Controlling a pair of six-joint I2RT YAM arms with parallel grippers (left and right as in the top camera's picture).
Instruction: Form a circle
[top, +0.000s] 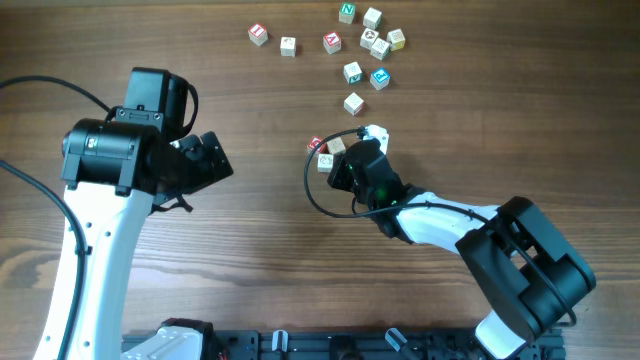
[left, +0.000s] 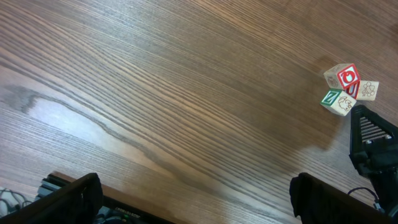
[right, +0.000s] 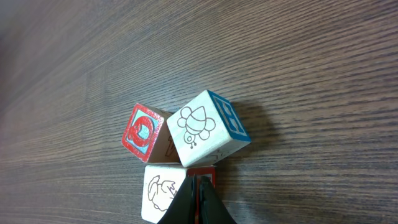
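A cluster of three small pale wooden letter cubes (top: 326, 152) is found near the middle of the brown wood-grain bench (top: 250, 260). The cubes are packed against one another, and a red-faced cube (right: 142, 129) is turned outward at one side. The right gripper (right: 198, 186) is shut with nothing held, and its tip is placed at the near edge of the cluster; contact cannot be told. The left gripper (top: 213, 160) is held wide open, well apart from the cluster on its left. A looser scatter of lettered cubes (top: 365, 45) is spread beyond the cluster, toward the far edge.
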